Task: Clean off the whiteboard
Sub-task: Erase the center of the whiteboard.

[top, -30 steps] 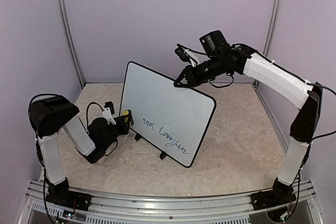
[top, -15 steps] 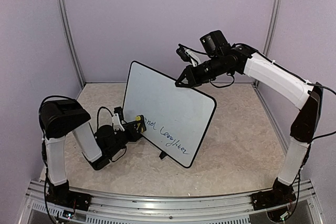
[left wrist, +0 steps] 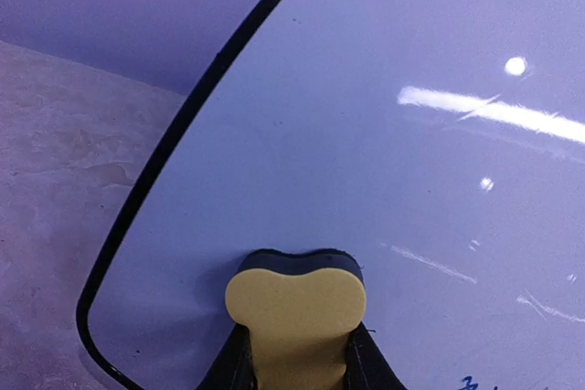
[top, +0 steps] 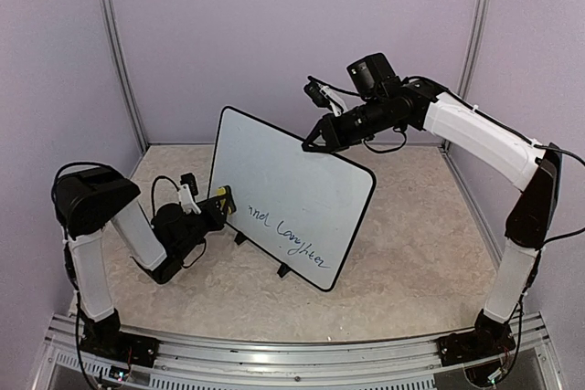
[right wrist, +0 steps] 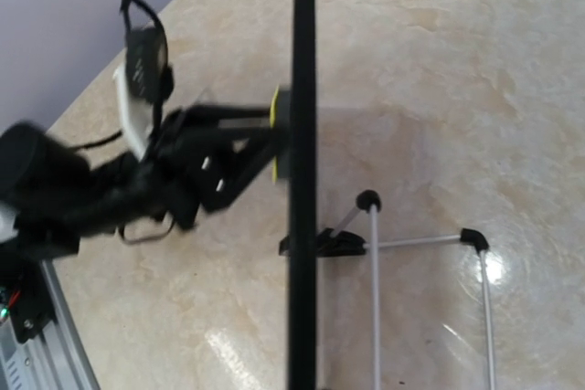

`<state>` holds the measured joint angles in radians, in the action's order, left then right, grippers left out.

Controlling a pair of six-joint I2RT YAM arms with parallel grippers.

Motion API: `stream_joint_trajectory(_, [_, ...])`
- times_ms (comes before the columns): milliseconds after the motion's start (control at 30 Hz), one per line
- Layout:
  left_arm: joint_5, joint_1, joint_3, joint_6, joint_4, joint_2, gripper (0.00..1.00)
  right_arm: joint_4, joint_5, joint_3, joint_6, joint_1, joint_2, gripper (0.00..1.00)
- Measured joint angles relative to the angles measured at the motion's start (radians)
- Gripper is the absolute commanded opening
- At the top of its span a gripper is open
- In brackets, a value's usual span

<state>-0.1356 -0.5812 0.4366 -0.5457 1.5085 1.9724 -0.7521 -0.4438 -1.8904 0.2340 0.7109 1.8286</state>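
Observation:
The whiteboard (top: 292, 175) stands tilted on the table, black frame, with blue and black cursive writing (top: 288, 230) along its lower part. My left gripper (top: 213, 208) is shut on a yellow eraser (top: 222, 198) with a dark felt face. The left wrist view shows the eraser (left wrist: 295, 303) pressed on the board (left wrist: 411, 134) near its lower left corner, held in the left gripper (left wrist: 295, 358). My right gripper (top: 315, 142) grips the board's top edge. The right wrist view looks down the board's black edge (right wrist: 302, 180); its own fingers do not show.
Behind the board a wire stand (right wrist: 375, 253) with a black foot (right wrist: 329, 242) props it up. Small black feet (top: 283, 270) rest on the beige tabletop (top: 411, 253). Purple walls enclose the back and sides. A metal rail (top: 274, 353) runs along the near edge.
My left gripper swept the eraser right along the board's lower part half a second ago and is now back at the left. The right arm and the board have not moved.

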Motion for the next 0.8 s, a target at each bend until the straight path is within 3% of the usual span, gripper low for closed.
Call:
stream_joint_trajectory(133, [-0.018,0.058,0.001,0.060,-0.077,-0.056,0.13,0.008,-0.021,0.001,-0.010,0.003,0.000,0.00])
stream_joint_trajectory(333, [-0.023,0.053,0.013,0.124,-0.114,-0.070,0.13,0.008,-0.021,0.001,-0.007,0.004,0.000,0.00])
stream_joint_trajectory(800, [-0.061,-0.179,0.000,0.166,0.042,0.022,0.13,-0.026,0.015,-0.022,0.003,0.004,0.008,0.00])
